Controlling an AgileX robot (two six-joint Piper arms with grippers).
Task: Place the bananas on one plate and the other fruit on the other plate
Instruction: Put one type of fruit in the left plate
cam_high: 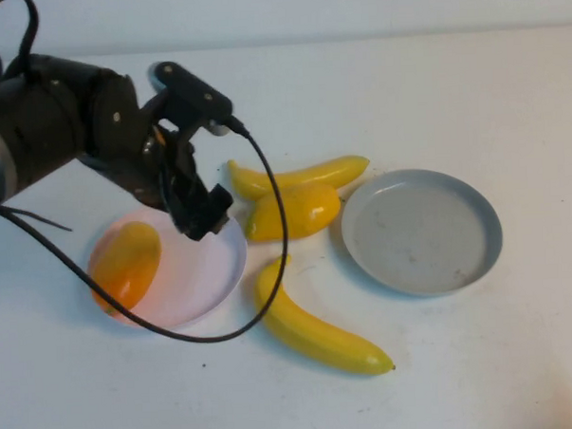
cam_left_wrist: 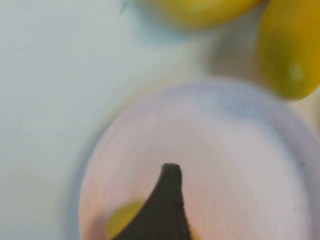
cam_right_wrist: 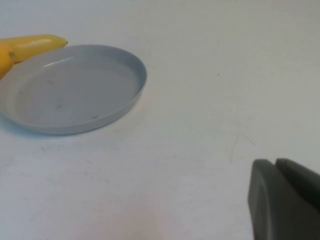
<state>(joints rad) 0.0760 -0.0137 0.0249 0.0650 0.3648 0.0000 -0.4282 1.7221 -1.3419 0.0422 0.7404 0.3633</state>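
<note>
One orange-yellow fruit (cam_high: 125,264) lies on the left part of the pale pink plate (cam_high: 208,275). My left gripper (cam_high: 203,218) hangs open over that plate's far right side, apart from the fruit and holding nothing. In the left wrist view one dark finger (cam_left_wrist: 170,200) shows over the pink plate (cam_left_wrist: 225,150). The second plump fruit (cam_high: 293,211) lies on the table between the plates, touching a banana (cam_high: 303,174) behind it. Another banana (cam_high: 315,327) lies nearer the front. The grey-blue plate (cam_high: 421,229) holds nothing. My right gripper (cam_right_wrist: 276,162) is shut, low over bare table beside the grey-blue plate (cam_right_wrist: 75,95).
A black cable (cam_high: 270,272) loops from the left arm down across the pink plate and past the front banana's end. White table (cam_high: 482,358) extends to the right and front of the grey-blue plate.
</note>
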